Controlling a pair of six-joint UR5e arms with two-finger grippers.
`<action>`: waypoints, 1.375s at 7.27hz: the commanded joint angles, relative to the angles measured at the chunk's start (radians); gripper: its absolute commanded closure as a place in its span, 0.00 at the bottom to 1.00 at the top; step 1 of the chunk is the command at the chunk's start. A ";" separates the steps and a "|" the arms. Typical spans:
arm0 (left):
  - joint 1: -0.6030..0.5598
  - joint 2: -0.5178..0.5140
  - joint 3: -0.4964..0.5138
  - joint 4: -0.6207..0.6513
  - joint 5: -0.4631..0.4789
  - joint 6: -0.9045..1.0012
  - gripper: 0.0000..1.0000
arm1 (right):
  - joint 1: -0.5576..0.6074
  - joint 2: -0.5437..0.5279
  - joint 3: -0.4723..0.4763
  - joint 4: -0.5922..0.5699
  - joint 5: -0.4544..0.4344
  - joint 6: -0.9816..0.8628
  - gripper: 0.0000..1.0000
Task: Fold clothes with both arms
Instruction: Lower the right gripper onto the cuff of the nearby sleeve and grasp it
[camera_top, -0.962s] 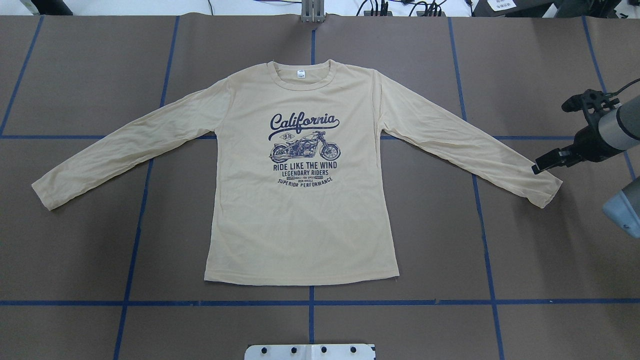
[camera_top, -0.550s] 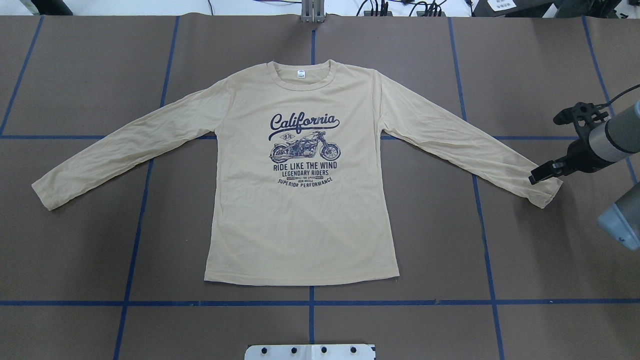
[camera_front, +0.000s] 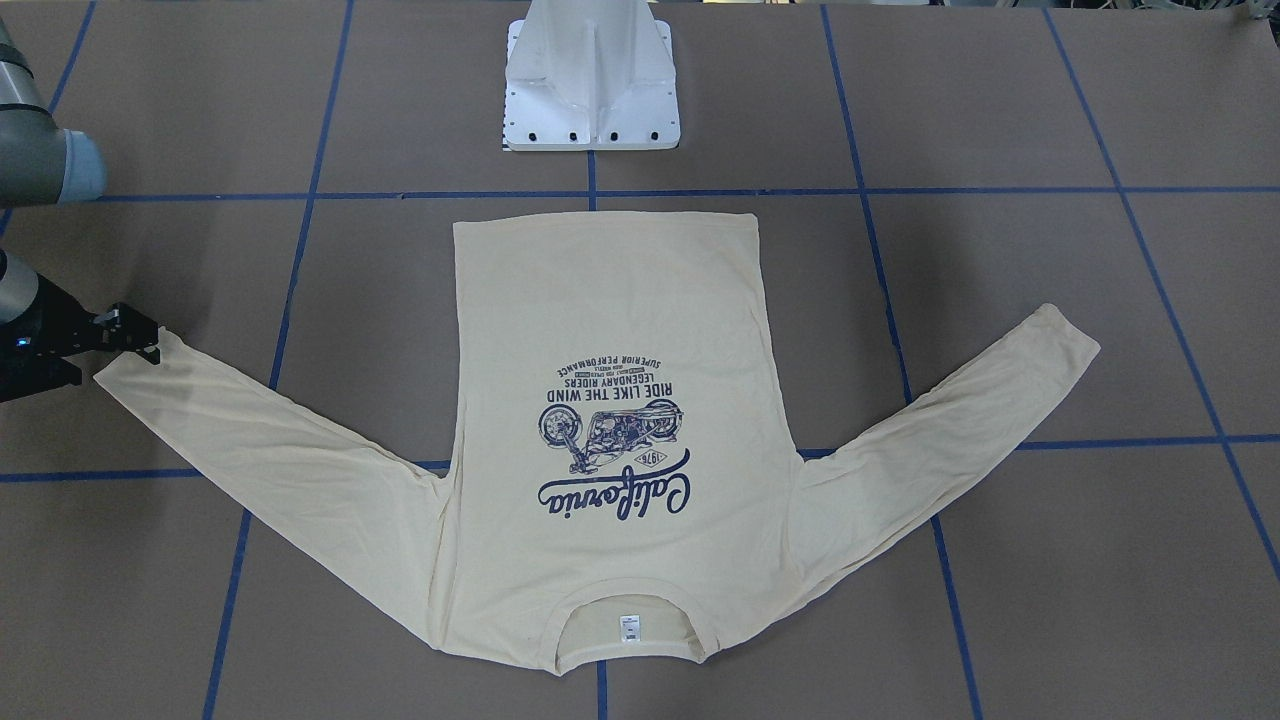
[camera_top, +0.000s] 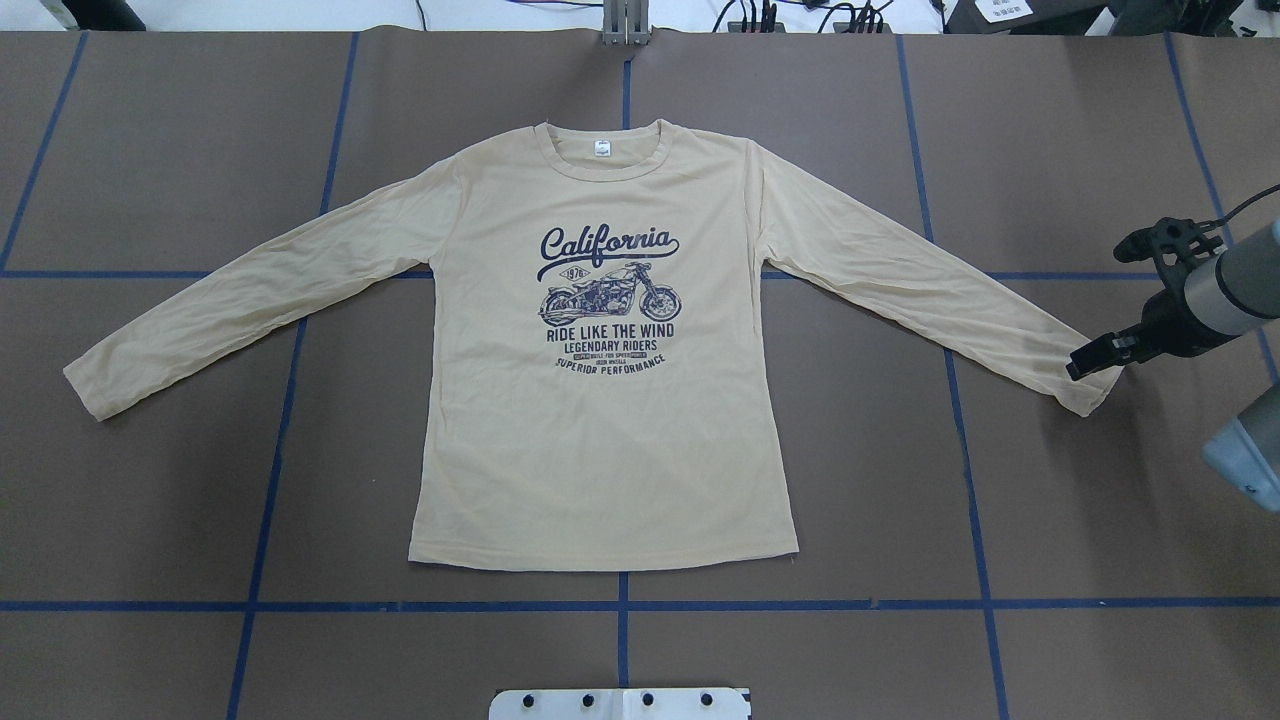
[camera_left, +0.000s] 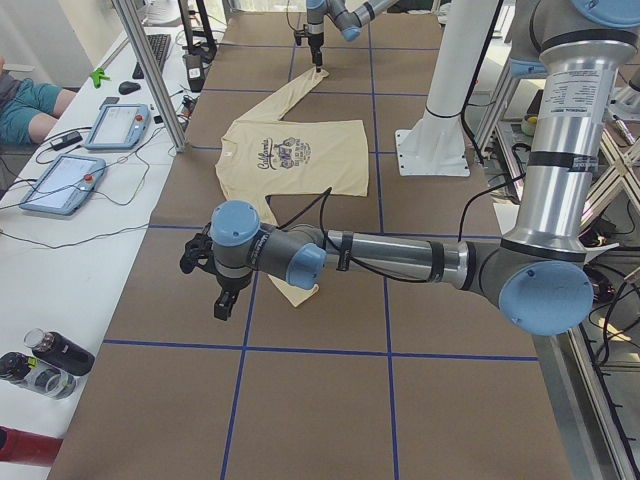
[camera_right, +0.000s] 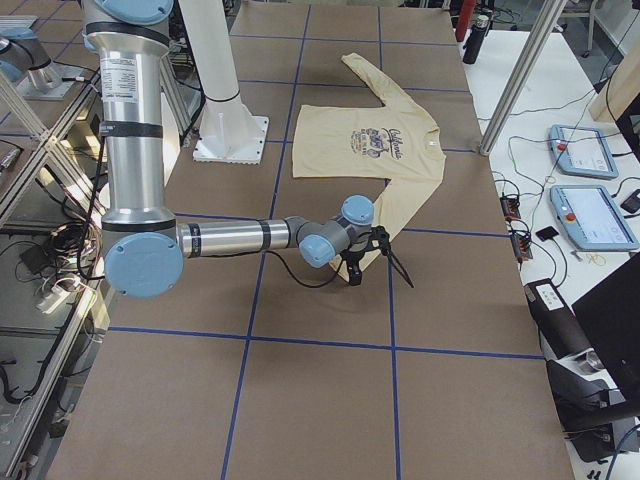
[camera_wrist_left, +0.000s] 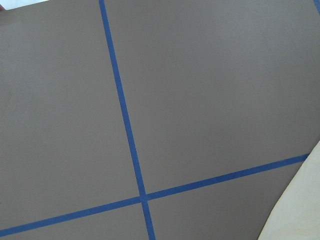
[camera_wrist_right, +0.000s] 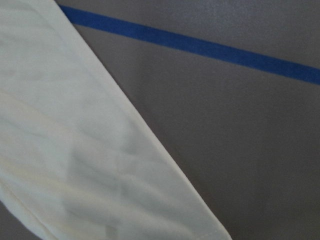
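The cream-yellow T-shirt (camera_top: 600, 430) lies flat and print up on the brown table, with both sleeves spread out; it also shows in the front view (camera_front: 600, 300). My right gripper (camera_top: 1085, 360) is low at the cuff of the sleeve on my right, its tip over the cuff's edge; it looks open and holds nothing. It also shows in the front view (camera_front: 140, 338) and the right view (camera_right: 355, 275). The right wrist view shows that sleeve (camera_wrist_right: 75, 150) close up. My left gripper (camera_left: 224, 305) hovers beyond the other cuff (camera_top: 85, 385); I cannot tell whether it is open.
The white pedestal base (camera_front: 590, 90) stands at my edge of the table, behind the shirt's hem. Blue tape lines (camera_top: 620, 605) cross the brown cover. Tablets (camera_left: 60, 180), bottles (camera_left: 50, 355) and a metal post (camera_left: 150, 75) line the far side.
My right gripper has come down and a little towards me, onto the edge of the sleeve cuff. The shirt has not moved.
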 joint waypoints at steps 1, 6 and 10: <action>0.000 0.000 -0.001 0.000 -0.002 -0.001 0.00 | -0.005 -0.001 -0.001 -0.002 0.002 0.000 0.01; 0.000 0.000 0.002 0.000 -0.014 -0.001 0.00 | -0.008 0.002 -0.007 -0.010 0.008 0.001 0.19; -0.002 0.002 0.001 0.000 -0.014 -0.001 0.00 | -0.009 0.002 -0.006 -0.011 0.010 0.001 0.74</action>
